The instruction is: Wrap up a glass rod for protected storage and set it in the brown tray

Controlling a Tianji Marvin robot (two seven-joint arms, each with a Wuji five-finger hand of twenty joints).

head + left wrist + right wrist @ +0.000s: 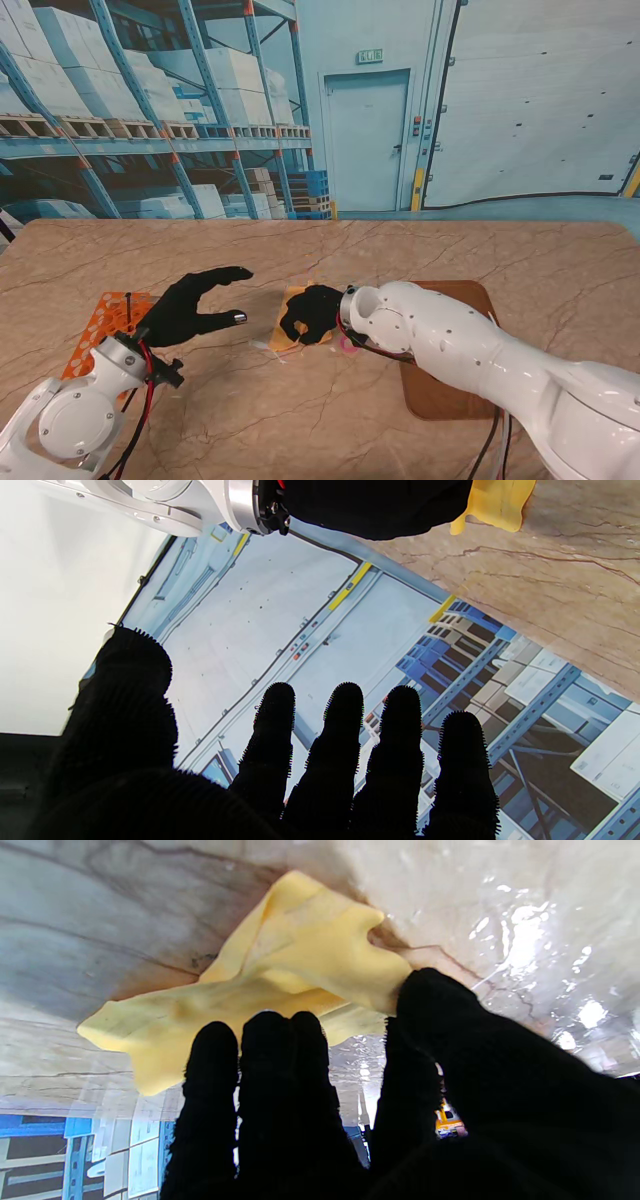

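Glass rod not discernible; presumably under yellow cloth mid-surface, cannot confirm. Cloth crumpled, partly folded; right hand on it, thumb and fingers pinching cloth edge. Left hand left of cloth, raised, fingers spread, holding nothing. Brown tray right of cloth, partly beneath right arm. Judgement: wrap underway, transfer pending. Surface bare nearer me from cloth; orange rack left of left hand.

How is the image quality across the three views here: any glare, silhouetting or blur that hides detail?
Stand view: evenly lit and sharp, though the right hand covers most of the yellow cloth. Left wrist view: the left hand is a featureless black silhouette against the bright backdrop. Right wrist view: strong white glare on the table, the cloth slightly soft, the fingers pure black.
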